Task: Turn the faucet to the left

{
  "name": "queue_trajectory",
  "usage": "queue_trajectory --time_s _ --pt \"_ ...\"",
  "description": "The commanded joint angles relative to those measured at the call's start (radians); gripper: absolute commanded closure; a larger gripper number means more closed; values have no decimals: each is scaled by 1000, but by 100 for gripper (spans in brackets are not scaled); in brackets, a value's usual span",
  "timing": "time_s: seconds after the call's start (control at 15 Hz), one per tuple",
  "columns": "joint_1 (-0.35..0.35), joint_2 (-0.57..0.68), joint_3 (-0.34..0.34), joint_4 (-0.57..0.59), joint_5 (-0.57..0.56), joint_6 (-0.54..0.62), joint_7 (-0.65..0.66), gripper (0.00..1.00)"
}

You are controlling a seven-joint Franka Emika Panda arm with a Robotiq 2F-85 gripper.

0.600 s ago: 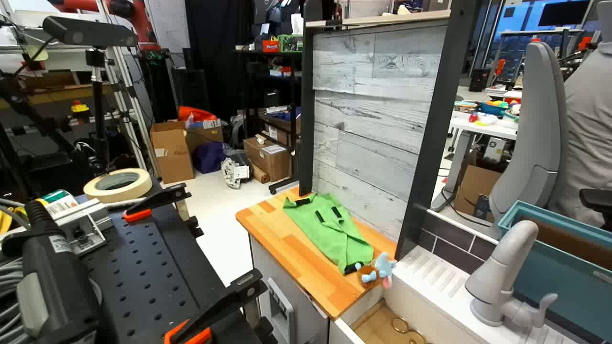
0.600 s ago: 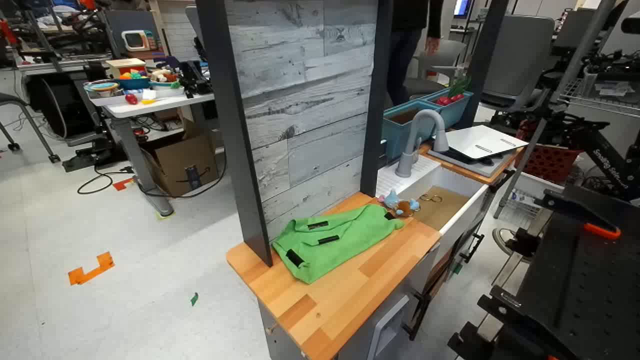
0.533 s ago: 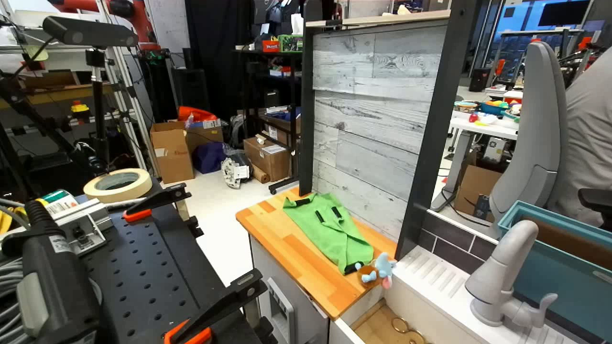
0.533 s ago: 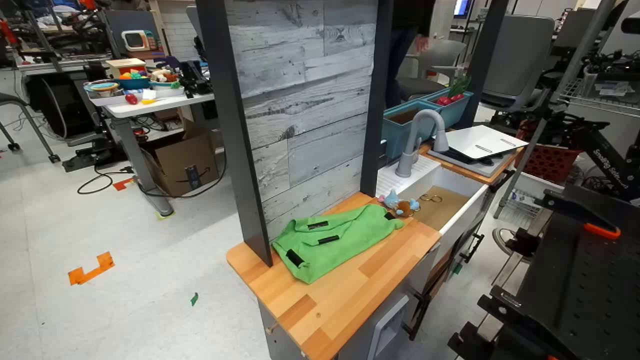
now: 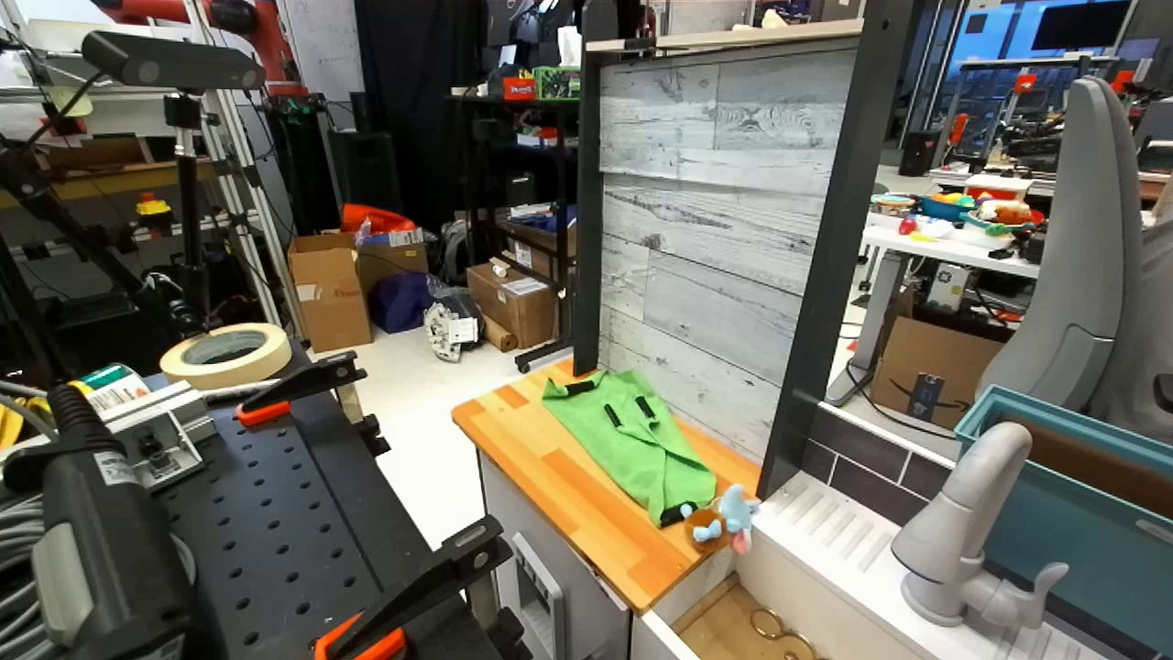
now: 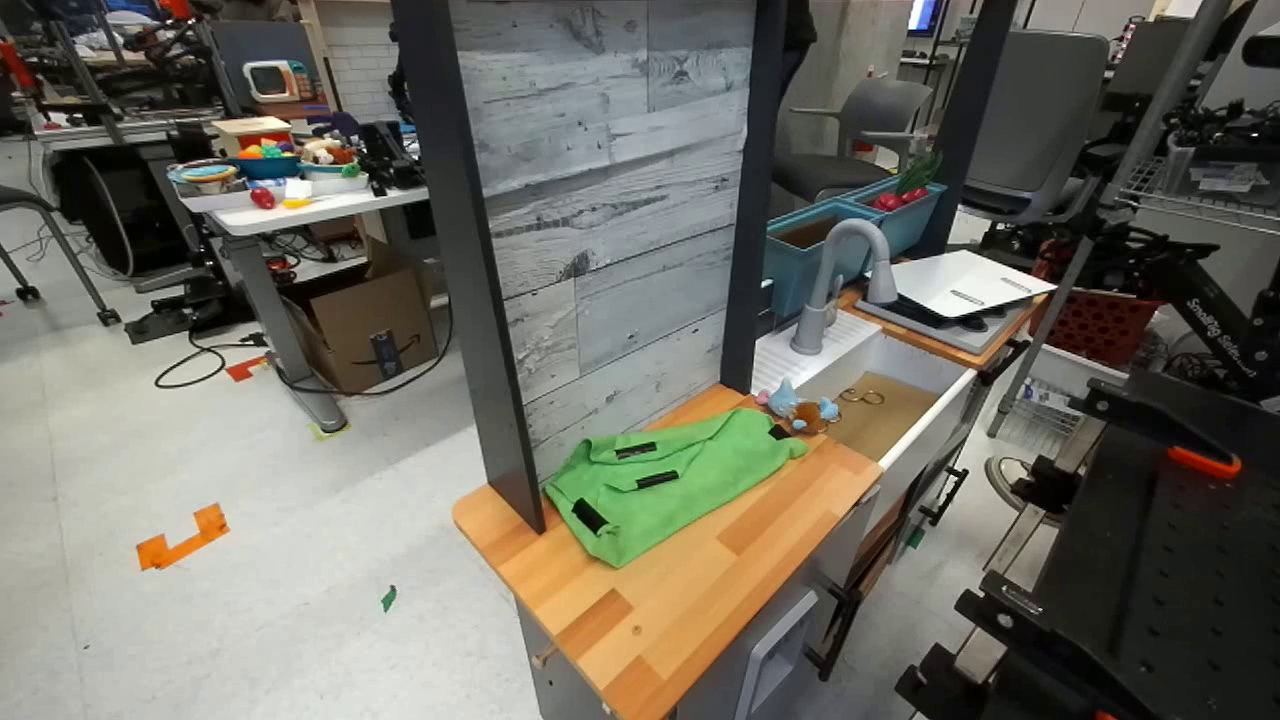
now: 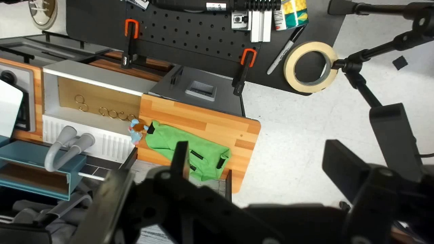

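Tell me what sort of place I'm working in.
Probably a robotics lab with a mock kitchen set up in it. What look like a red robot arm and a mounted camera suggest the lab; the grey faucet suggests the kitchen.

Smooth matt plastic-looking faucet (image 5: 958,518), smooth wooden countertop (image 5: 559,477), matt cloth (image 5: 634,449), wood-grained panel (image 5: 719,229), matt pincer (image 7: 259,165)
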Motion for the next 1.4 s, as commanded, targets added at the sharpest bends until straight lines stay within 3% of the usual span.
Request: queue_trajectory --time_s 0.0,0.87,1.07,1.33 --pt "-3 1 2 3 1 -2 -1 0" --pt "-5 10 3 -3 1 7 1 0" --pt "-28 65 0 -22 -49 68 -19 0" --pt "-66 184 -39 -54 -187 276 -83 0"
